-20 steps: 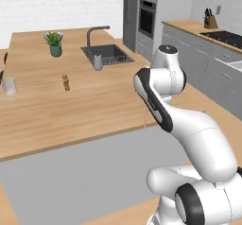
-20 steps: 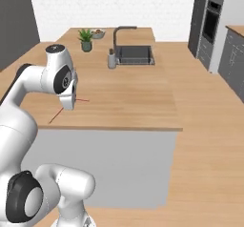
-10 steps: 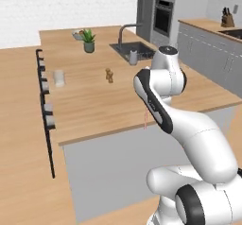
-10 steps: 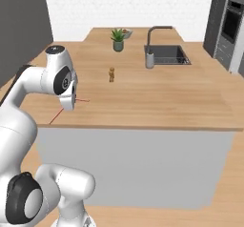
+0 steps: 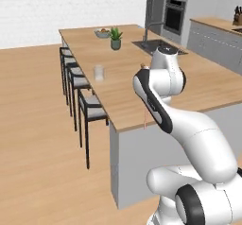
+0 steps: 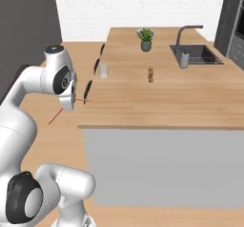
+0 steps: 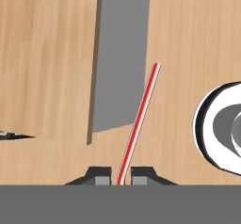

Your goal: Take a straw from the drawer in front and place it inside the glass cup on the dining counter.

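While the gripper [image 7: 117, 177] stays clamped tight on the red straw [image 7: 139, 123], which slants away from its fingertips, the glass cup [image 6: 103, 71] stands well ahead on the desk [image 6: 157, 99]

Seen from behind and to the left of the arm, the left base view looks forward and down across the dining counter [image 5: 127, 94] toward the stools [image 5: 92, 110] and the far wall ovens, while the right base view, from behind and to the right, faces the same counter [image 6: 157, 102] end-on. Both share the potted plant [image 5: 115, 37] [image 6: 146, 38], the glass cup [image 5: 99, 72] [image 6: 103, 70] and the sink. The hand view sits close, looking straight down along the gripper [image 7: 123, 176] at the floor.
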